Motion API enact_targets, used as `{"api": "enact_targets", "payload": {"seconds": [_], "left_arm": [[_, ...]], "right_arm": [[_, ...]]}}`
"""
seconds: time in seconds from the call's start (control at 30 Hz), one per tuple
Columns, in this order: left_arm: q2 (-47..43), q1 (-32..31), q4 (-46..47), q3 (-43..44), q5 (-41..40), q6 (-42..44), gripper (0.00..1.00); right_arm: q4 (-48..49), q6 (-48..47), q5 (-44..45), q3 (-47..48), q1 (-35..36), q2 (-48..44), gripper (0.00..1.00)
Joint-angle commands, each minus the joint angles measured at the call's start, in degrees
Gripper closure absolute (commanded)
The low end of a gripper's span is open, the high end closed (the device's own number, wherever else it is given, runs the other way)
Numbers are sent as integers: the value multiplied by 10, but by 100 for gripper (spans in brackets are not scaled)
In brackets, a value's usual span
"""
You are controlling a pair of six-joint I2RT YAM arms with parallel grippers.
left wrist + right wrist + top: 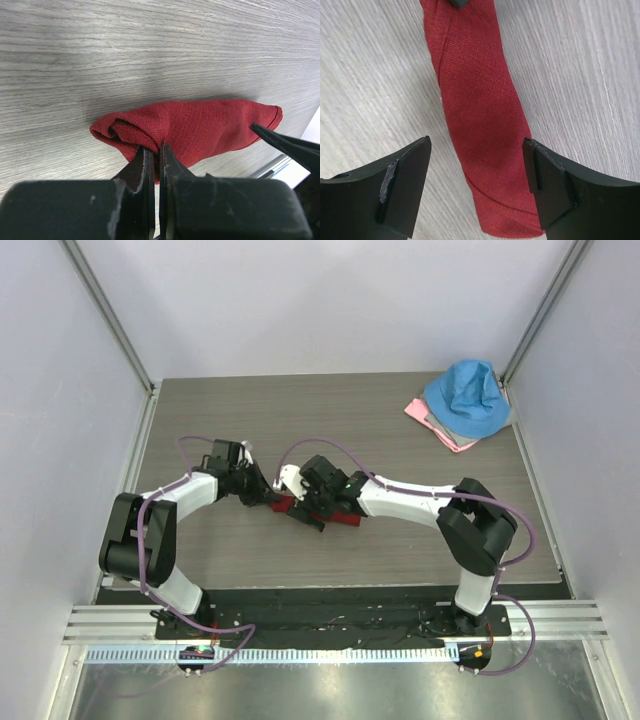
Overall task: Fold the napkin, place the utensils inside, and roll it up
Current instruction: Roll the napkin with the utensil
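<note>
The arms (400,498) have white links and chunky black joints; purple cables (146,540) loop along them. Fingers (402,187) are black and wedge-shaped, with scuffed edges; the base plate (330,612) is black.

Grey wood-grain table (400,440), white walls (330,300)

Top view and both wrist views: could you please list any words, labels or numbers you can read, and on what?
None can be read.
The napkin is plain red, the table bare wood grain, and the blue cloth shows no print.
Small coloured marks at the near edge are too small to read.
</note>
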Motion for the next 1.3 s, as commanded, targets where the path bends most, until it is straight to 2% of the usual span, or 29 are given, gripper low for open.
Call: {"api": "enact_targets", "payload": {"seconds": [0.0,0.1,0.3,0.4,0.5,0.53,0.57,0.63,0.67,0.77,0.9,1.03,1.27], "left_arm": [[3,1,-9,18,12,16,100],[3,1,-8,18,12,16,100],[3,1,-5,19,20,18,100],[1,1,-4,22,23,19,100],[-2,1,0,24,20,19,99],[-2,1,-1,25,17,20,94],[-10,1,0,25,6,20,79],[-21,1,-1,22,-11,24,64],[-40,1,-4,17,-23,26,51],[-78,0,-13,3,-77,35,37],[-117,0,-6,-20,-114,42,33],[-122,-5,5,-35,-102,46,32],[-95,-25,53,-47,-64,48,31]], "right_arm": [[22,-17,-16,8,1,29,18],[22,-15,-32,12,-12,46,19],[19,6,-138,21,-64,60,22],[-12,12,-173,43,-71,80,26],[-50,18,-182,68,-71,107,37],[-75,21,-182,76,-71,113,46],[-88,33,-183,84,-71,119,50],[-133,45,-188,111,-73,137,57],[-149,52,-194,121,-75,143,62],[-199,81,-227,154,-85,155,68],[-247,106,-309,199,-106,171,69],[-268,138,-392,228,-132,203,69],[-278,171,-445,265,-162,265,69]]}}
